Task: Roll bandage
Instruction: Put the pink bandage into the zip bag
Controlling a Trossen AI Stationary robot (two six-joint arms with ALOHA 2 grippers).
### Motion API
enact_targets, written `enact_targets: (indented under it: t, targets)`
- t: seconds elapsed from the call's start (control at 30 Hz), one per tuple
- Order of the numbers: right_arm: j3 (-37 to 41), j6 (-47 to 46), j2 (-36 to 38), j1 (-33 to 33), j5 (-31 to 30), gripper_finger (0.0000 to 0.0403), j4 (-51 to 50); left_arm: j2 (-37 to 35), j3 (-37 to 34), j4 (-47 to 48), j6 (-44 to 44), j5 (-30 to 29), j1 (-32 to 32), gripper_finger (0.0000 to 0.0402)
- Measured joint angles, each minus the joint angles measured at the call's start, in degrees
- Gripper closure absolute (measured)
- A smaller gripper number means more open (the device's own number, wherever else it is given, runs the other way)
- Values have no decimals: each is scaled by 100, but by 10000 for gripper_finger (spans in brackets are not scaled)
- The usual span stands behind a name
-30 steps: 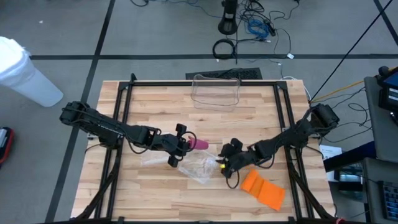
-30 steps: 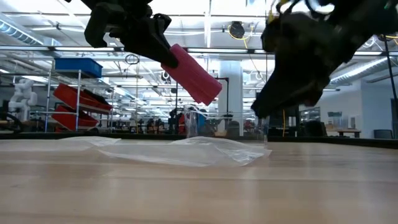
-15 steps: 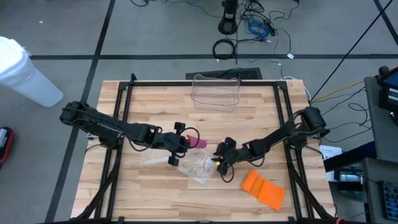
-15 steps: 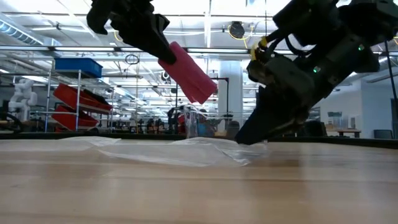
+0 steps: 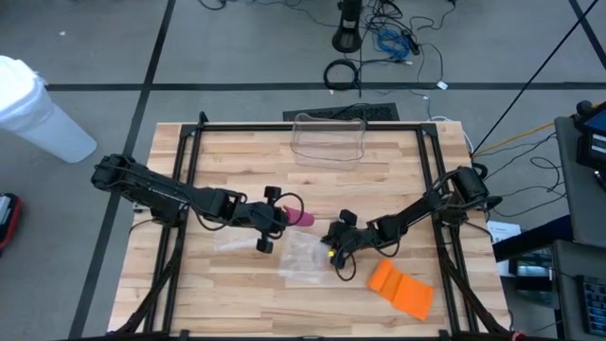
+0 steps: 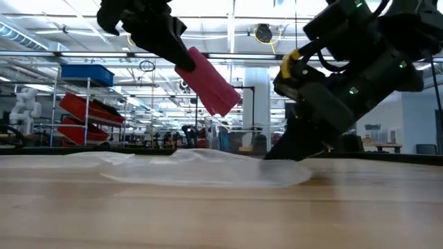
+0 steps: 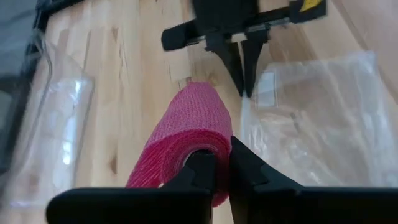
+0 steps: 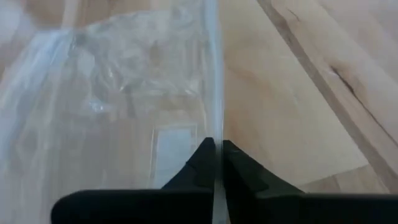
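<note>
Bare wood lies between the clear bin (image 5: 329, 139) and orange cloth (image 5: 401, 288); crumpled plastic bag (image 5: 301, 257) clutters mid-table.

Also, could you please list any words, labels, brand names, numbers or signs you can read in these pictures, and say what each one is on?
None can be read.
The clear plastic bag carries a pale rectangular patch, but no writing shows on it.
The right gripper has a yellow sticker with dark marks, cut off and unreadable.
The pink bandage roll and the orange packet show no print.

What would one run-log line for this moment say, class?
left gripper: shut on pink bandage roll, raised | right gripper: shut on clear plastic bag edge, on table
</note>
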State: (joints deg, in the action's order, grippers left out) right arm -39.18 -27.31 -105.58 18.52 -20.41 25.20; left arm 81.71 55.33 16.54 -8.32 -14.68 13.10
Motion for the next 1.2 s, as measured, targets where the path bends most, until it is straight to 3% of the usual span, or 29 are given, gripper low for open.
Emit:
enact_targets:
  t: [0.17, 0.43, 0.67, 0.77, 0.93, 1.07, 1.2]
  targets:
    - [-280, 1333, -11, 239, -854, 400, -497, 0, 0, -40, 459, -1, 0, 375]
    - [-1379, 3460, -11, 798, -3595, 403, -2523, 0, 0, -615, 414, -4, 9, 376]
    - [-1807, 4429, -11, 1263, -5346, 402, -3191, 0, 2, -803, 126, 103, 166, 375]
    - [-1805, 4635, -11, 1396, -5753, 402, -3401, -25, 1, -869, 1, 100, 240, 375]
    - [-1803, 4536, -9, 1522, -5806, 402, -3613, -37, 2, -799, 2, -351, 276, 375]
    - [-1801, 4410, -4, 1680, -6926, 402, -3647, -37, 2, -695, -2, -769, 278, 375]
    - [-1803, 4636, -3, 1744, -6536, 402, -3640, -37, 2, -643, -7, -1385, 278, 375]
